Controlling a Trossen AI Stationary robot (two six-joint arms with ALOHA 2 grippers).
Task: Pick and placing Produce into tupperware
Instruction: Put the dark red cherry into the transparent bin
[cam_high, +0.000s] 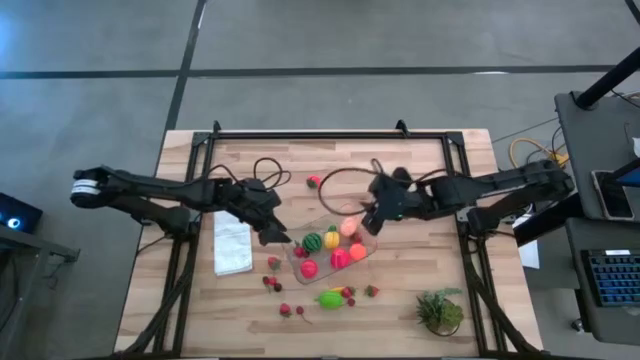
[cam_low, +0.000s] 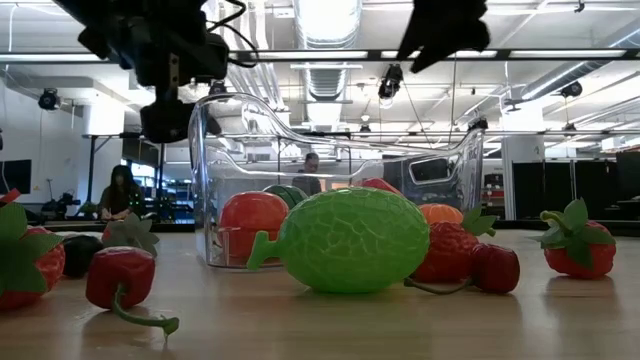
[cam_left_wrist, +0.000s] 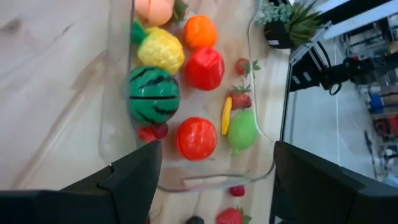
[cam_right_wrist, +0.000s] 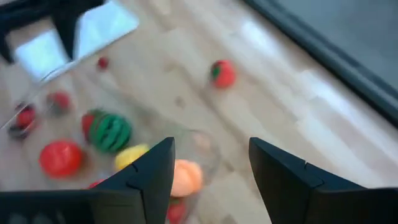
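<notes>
The clear tupperware (cam_high: 372, 240) stands mid-table and holds a striped melon (cam_high: 312, 242), a yellow fruit (cam_high: 331, 238), a peach one (cam_high: 348, 227), an orange one (cam_high: 357, 251) and two red ones. More produce lies loose on the wood nearer the front: a lime-green fruit (cam_high: 330, 298) and small strawberries (cam_high: 371, 291). A red piece (cam_high: 313, 181) lies farther back. My left gripper (cam_high: 278, 236) (cam_left_wrist: 214, 148) hovers open at the container's left end. My right gripper (cam_high: 372, 222) (cam_right_wrist: 211, 144) hangs open above its far right corner, over the peach fruit (cam_right_wrist: 186, 177). Neither holds anything.
A white folded cloth (cam_high: 232, 245) lies left of the container, under the left arm. A spiky green plant tuft (cam_high: 440, 310) sits at the front right. A dark cable loop (cam_high: 345, 190) hangs from my right arm. Bare wood shows at the far left and far right.
</notes>
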